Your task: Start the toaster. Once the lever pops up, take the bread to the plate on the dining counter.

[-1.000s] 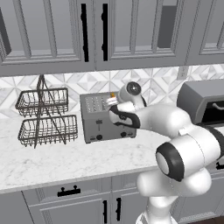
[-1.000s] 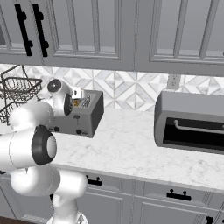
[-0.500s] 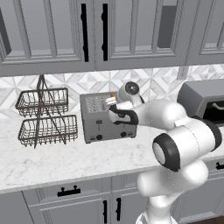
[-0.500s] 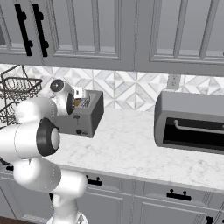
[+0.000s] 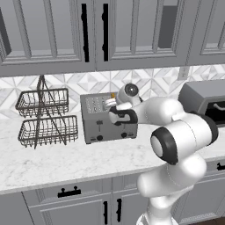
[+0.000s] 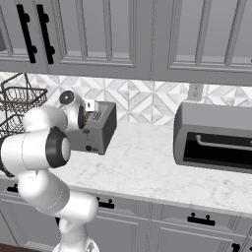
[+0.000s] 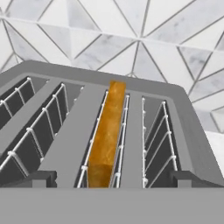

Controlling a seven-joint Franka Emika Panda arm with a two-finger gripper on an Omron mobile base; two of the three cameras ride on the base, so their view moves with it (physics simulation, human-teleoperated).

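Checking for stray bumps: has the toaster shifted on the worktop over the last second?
No. In the left base view the toaster stands as before between the wire basket rack and the dark oven.

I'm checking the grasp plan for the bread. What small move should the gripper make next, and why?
Probably ease straight down along the slot. In the hand view the open gripper straddles the bread, which stands edge-on in the toaster, one dark fingertip on each side. Neither touches it yet, so the fingers likely need to go lower before closing.

Both base views face the toaster (image 5: pixel 108 117) from opposite sides; hand view looks closely into its slots
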